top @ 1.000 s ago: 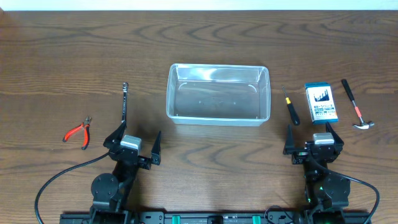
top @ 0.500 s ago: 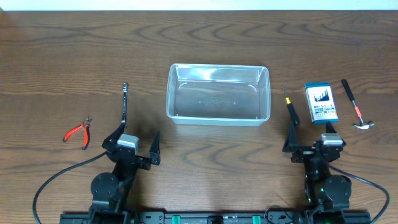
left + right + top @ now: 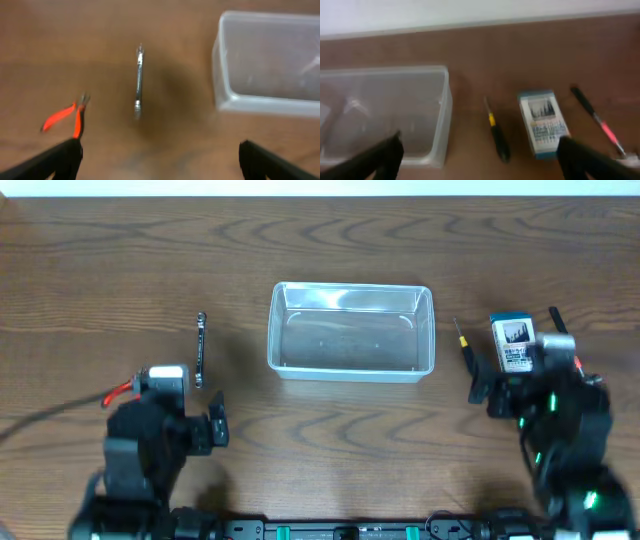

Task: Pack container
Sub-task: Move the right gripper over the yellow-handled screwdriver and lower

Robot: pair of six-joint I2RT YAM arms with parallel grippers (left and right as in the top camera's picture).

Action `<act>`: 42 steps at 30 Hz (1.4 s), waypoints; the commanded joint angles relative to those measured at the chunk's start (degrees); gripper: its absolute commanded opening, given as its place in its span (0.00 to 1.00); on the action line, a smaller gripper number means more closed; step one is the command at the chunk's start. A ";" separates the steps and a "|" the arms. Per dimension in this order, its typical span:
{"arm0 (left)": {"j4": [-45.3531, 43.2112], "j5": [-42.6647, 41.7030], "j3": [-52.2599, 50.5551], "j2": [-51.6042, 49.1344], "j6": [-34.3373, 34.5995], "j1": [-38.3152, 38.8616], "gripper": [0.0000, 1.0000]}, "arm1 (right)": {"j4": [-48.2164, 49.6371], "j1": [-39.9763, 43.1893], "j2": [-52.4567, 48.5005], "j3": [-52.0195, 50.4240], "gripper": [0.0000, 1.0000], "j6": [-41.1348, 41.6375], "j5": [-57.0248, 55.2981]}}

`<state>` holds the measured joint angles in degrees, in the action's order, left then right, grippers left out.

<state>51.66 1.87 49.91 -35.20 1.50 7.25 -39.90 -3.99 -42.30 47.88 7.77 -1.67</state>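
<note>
The clear plastic container (image 3: 350, 330) stands empty in the middle of the table; it also shows in the left wrist view (image 3: 270, 65) and the right wrist view (image 3: 380, 115). A silver wrench (image 3: 200, 350) (image 3: 138, 80) and red-handled pliers (image 3: 67, 115) lie to its left. A black-and-yellow screwdriver (image 3: 465, 350) (image 3: 496, 135), a blue-and-white box (image 3: 512, 340) (image 3: 542, 122) and a hammer (image 3: 597, 122) lie to its right. My left gripper (image 3: 160, 160) is open and empty above the table, near the pliers and wrench. My right gripper (image 3: 480, 155) is open and empty above the screwdriver and box.
The table is dark wood (image 3: 350, 440). A pale wall edge runs along the table's far side (image 3: 470, 15). Both arm bases stand at the front edge.
Both arms have risen and swung forward from their rest pose. The left moved left towards the pliers, the right moved forward over the box. Nothing on the table moved.
</note>
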 commanded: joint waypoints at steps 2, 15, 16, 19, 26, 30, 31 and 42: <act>9.75 1.64 10.14 -11.45 0.31 0.17 0.98 | -14.27 0.59 -15.82 18.64 0.99 -1.18 0.61; 17.27 1.22 19.65 -21.14 2.05 0.17 0.98 | -31.21 1.77 -42.45 34.62 0.99 -6.03 -2.64; 17.25 1.25 19.65 -21.22 2.05 0.15 0.98 | -30.53 1.86 -44.26 34.62 0.99 -6.95 -2.60; 17.31 1.90 19.65 -21.29 2.05 0.15 0.98 | -28.46 1.88 -49.96 34.62 0.99 -9.77 -2.84; 17.55 1.88 19.65 -21.27 2.05 0.17 0.98 | -23.41 1.88 -60.92 34.40 0.99 -10.21 -2.38; 17.53 1.88 19.65 -21.27 2.05 0.17 0.98 | -21.31 1.86 -66.07 34.40 0.99 -10.47 -2.38; 17.53 1.88 19.65 -21.27 2.05 0.17 0.98 | -21.03 1.81 -66.84 34.40 0.99 -10.47 -2.38; 17.51 1.88 19.65 -21.29 2.05 0.17 0.98 | -16.81 1.81 -74.36 34.40 0.99 -10.47 -2.40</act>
<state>68.99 3.03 68.27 -56.27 3.01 7.25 -57.30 -2.37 -115.46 81.73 -1.98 -3.68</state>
